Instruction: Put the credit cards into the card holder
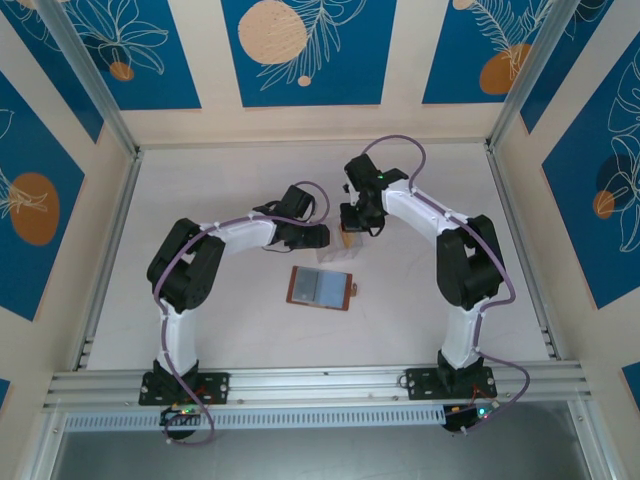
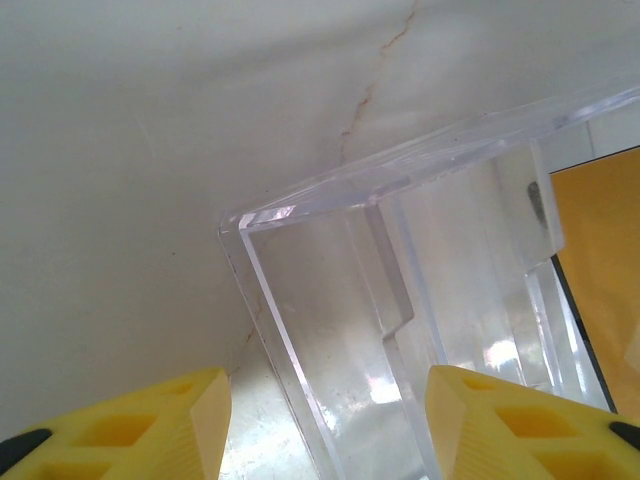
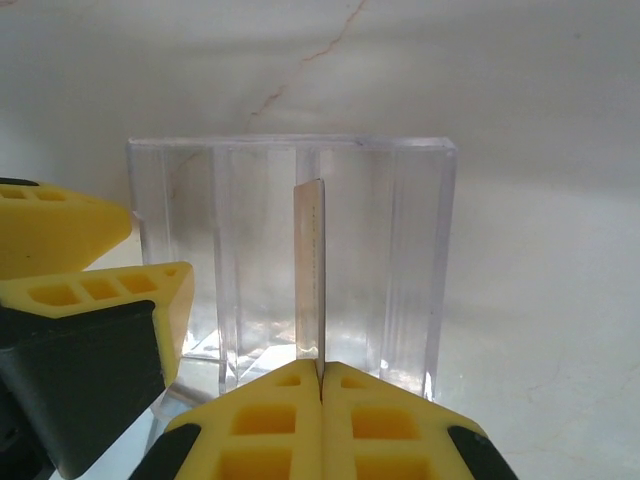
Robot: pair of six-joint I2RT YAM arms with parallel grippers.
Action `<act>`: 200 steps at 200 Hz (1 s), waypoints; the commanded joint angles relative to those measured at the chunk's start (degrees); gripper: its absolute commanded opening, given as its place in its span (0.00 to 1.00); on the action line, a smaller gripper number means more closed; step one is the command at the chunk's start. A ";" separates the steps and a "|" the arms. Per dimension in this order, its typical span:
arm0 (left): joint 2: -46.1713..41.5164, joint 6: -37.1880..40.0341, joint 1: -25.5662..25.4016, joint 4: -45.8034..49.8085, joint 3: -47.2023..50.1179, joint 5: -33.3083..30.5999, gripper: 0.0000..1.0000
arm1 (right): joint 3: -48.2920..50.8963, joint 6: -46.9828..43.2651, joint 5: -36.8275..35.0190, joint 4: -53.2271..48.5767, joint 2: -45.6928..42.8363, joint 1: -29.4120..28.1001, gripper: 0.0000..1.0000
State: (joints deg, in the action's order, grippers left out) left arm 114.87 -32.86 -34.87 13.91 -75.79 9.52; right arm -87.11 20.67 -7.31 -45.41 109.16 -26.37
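Two arms over a pale, veined table, blue leaf-print walls around. Right gripper pinches a tan card standing in the clear box; left gripper is spread around its corner. Card holder lies open nearby.

Clear plastic box on white table.
Box upright mid-table, internal dividers visible; blue leaf-print wall panels around, aluminium rail at near edge.
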 commanded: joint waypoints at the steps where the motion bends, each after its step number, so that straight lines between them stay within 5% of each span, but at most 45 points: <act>1: 0.60 0.35 0.87 5.45 0.72 0.23 0.54 | 2.13 1.08 1.65 -0.89 -2.18 1.39 0.00; 55: 0.42 0.17 0.99 5.24 0.54 1.11 0.54 | 4.05 2.27 6.16 0.81 -3.06 4.00 0.06; 200: 0.86 0.17 1.14 5.55 0.10 1.38 0.54 | 4.23 1.85 2.52 -0.13 -3.26 4.16 0.13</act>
State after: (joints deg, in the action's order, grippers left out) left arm 114.87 -32.86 -34.76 14.20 -75.79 10.96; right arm -83.44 22.52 -1.52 -42.92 107.77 -22.81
